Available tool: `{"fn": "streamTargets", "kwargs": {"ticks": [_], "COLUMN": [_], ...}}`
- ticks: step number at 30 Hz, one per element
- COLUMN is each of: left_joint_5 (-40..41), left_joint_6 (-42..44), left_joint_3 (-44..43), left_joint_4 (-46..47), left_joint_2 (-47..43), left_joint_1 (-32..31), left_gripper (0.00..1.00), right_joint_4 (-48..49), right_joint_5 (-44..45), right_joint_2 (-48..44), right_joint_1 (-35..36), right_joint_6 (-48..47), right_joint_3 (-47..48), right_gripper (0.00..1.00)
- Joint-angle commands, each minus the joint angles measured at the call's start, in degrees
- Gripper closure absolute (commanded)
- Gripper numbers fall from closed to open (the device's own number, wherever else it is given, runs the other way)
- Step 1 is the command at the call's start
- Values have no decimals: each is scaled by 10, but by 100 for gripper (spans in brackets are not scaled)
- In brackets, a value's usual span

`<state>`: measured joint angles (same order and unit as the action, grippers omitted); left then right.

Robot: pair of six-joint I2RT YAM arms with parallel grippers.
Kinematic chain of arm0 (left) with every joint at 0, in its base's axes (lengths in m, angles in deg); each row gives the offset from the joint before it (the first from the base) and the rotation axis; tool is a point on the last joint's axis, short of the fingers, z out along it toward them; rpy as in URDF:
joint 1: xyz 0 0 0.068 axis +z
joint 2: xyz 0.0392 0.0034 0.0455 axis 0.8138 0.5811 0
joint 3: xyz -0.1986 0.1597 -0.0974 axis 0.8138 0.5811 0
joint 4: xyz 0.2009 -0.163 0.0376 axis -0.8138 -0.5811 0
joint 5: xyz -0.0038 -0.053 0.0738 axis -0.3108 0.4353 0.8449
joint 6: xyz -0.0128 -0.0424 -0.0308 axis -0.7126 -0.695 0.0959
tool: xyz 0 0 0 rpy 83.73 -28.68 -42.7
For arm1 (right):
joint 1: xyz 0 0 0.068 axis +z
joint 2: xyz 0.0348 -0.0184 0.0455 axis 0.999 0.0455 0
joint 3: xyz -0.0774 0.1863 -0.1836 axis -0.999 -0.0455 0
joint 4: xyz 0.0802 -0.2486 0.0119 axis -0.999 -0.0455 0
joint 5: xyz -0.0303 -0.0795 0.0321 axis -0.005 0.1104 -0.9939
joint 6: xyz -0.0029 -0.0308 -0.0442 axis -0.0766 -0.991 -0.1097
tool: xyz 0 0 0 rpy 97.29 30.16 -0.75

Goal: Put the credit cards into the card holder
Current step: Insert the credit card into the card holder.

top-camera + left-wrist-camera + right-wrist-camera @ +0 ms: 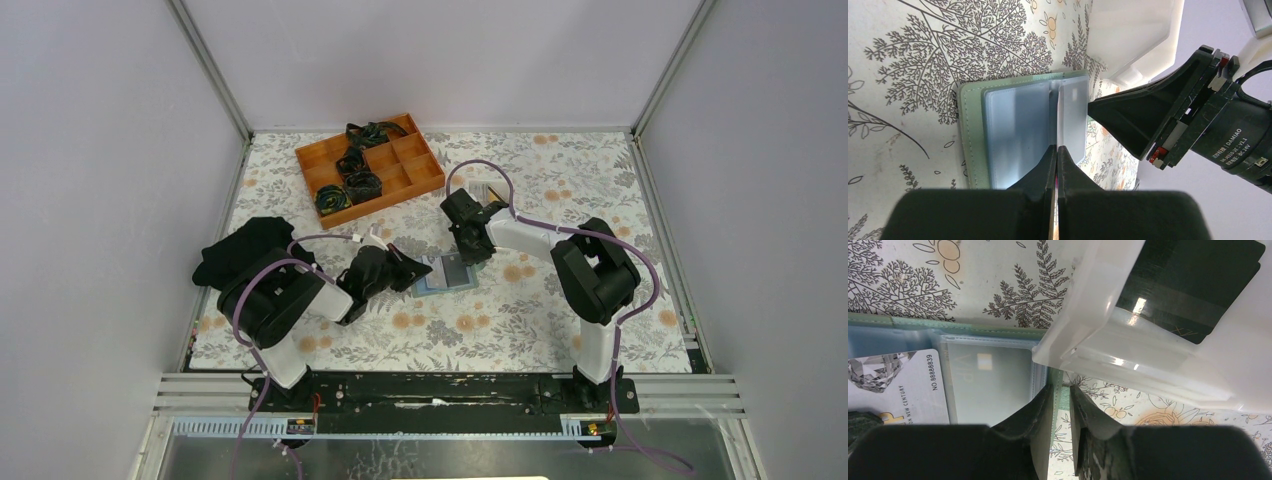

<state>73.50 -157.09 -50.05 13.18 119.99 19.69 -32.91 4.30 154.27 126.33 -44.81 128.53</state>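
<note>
Left gripper (1057, 150): clenched tight on a pale diamond-printed card (903, 385), pinching its near edge. From that wrist the card shows only as a thin bright line running out from the fingertips.
Diamond-printed card: over the open card holder (973, 135), its far end among the clear sleeves. Whether it has entered a sleeve I cannot tell.
Card holder: lying open on the floral table (600, 170) between the two grippers, with a sage-green border showing round bluish clear pockets.
Grey card (988, 385): inside a clear pocket of the holder, just beside the diamond-printed card.
Right gripper (1062, 392): jaws drawn narrow around the holder's green edge, grasping it on the side nearest the white tray (1108, 340).
White tray: just beside the holder, its corner overlapping the holder's edge in the right wrist view. Whether they touch I cannot tell.
Black cards (1193, 285): stacked flat inside the tray, at least two, slightly offset.
Orange box (418, 165): at the far side of the table, well apart from the holder, with dark bundles (352, 182) in several compartments.
Black cloth (245, 252): heaped at the left edge of the table, beside the left arm.
</note>
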Motion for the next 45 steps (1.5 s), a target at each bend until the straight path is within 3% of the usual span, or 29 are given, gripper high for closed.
{"fn": "streamTargets", "kwargs": {"ticks": [1,31,45], "left_joint_5": [7,-1,2], "left_joint_6": [2,2,41], "left_joint_3": [-4,-22,-27], "left_joint_4": [44,57,34], "left_joint_2": [6,37,33], "left_joint_1": [-2,-5,-6], "left_gripper": [100,100,100], "right_joint_4": [-3,-4,-5], "right_joint_5": [-17,-19,-18], "right_joint_2": [-5,2,3], "right_joint_1": [0,1,0], "right_joint_6": [0,0,-1], "right_joint_3": [-9,-8,-9], "right_gripper": [74,74,74]}}
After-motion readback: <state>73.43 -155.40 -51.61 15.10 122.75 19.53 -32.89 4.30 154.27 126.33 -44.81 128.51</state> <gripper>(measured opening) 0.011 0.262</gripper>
